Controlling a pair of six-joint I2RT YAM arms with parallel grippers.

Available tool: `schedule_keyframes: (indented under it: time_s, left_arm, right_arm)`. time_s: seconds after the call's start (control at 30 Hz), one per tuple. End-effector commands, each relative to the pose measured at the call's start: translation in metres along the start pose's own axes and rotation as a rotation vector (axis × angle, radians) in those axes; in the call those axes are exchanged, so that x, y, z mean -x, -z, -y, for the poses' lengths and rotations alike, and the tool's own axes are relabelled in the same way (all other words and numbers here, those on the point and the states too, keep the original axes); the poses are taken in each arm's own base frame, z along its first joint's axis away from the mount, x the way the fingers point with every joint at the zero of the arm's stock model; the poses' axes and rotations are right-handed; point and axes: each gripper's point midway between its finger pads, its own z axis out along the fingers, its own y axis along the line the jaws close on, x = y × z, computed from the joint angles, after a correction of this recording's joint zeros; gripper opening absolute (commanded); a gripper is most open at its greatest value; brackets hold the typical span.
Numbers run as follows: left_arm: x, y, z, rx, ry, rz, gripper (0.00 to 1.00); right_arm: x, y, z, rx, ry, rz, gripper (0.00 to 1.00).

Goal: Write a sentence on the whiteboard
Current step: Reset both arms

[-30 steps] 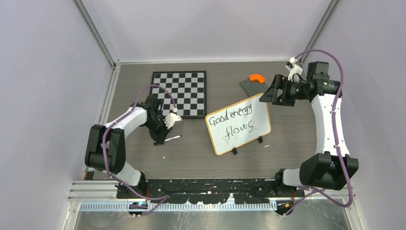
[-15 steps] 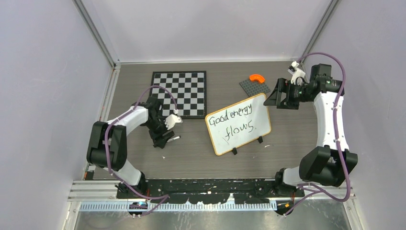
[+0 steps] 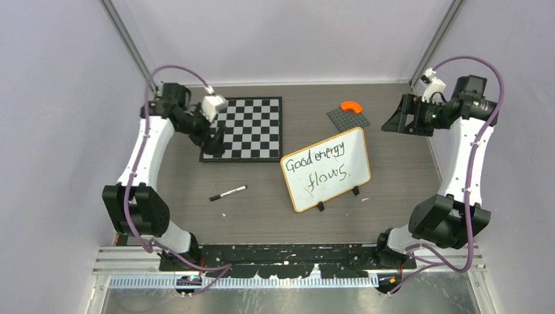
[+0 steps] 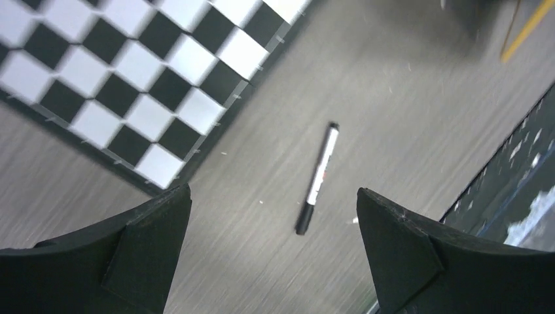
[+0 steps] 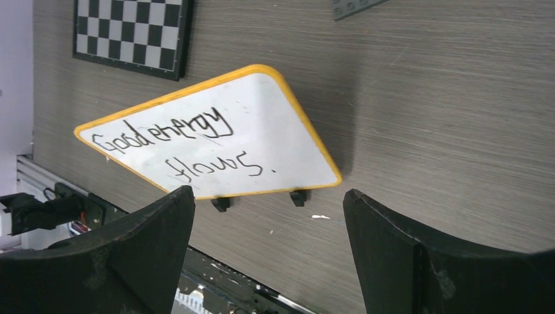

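The whiteboard point(image 3: 326, 169) stands tilted on its small black feet in the middle right of the table, yellow-rimmed, with "Good energy flows." written on it; it also shows in the right wrist view point(image 5: 216, 140). A black-and-white marker point(image 3: 228, 193) lies flat on the table to the board's left, and the left wrist view looks down on the marker point(image 4: 318, 178). My left gripper point(image 3: 214, 140) hangs open and empty over the chessboard's left edge, well above the marker point(image 4: 273, 190). My right gripper point(image 3: 393, 124) is open and empty at the far right, away from the board point(image 5: 268, 191).
A checkered chessboard point(image 3: 245, 127) lies at the back, left of centre. A grey studded plate point(image 3: 348, 119) with an orange curved piece point(image 3: 351, 106) sits behind the whiteboard. The black rail of the arm bases point(image 3: 294, 252) runs along the near edge.
My left gripper opened, let go of the marker on the table, then rose and swung back-left to the chessboard's edge. The right arm drew back to the right.
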Motion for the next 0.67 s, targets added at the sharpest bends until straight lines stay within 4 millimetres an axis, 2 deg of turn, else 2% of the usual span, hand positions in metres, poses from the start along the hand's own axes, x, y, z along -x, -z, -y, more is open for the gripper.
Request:
schedule_keyframes:
  time_s: [0.0, 0.07, 0.2, 0.27, 0.4, 0.63]
  left_arm:
    - [0.029, 0.042, -0.03, 0.032, 0.352, 0.189, 1.0]
    - [0.027, 0.054, -0.052, 0.089, 0.456, 0.238, 1.0]
    - [0.01, 0.064, -0.076, 0.172, 0.575, 0.29, 1.0]
    - [-0.005, 0.06, -0.079, 0.205, 0.626, 0.289, 1.0]
    - [-0.026, 0.059, -0.082, 0.302, 0.638, 0.26, 1.0]
    - [-0.044, 0.051, -0.075, 0.295, 0.667, 0.198, 1.0]
  right_arm:
    - [-0.001, 0.011, 0.024, -0.032, 0.013, 0.007, 0.88]
    - [-0.008, 0.011, 0.038, -0.046, -0.004, -0.002, 0.88]
    - [-0.032, -0.002, 0.072, -0.072, -0.065, -0.038, 0.88]
    - [-0.044, -0.007, 0.085, -0.081, -0.096, -0.051, 0.88]
    - [-0.058, -0.017, 0.096, -0.087, -0.116, -0.072, 0.88]
    - [-0.056, -0.02, 0.096, -0.074, -0.128, -0.057, 0.88]
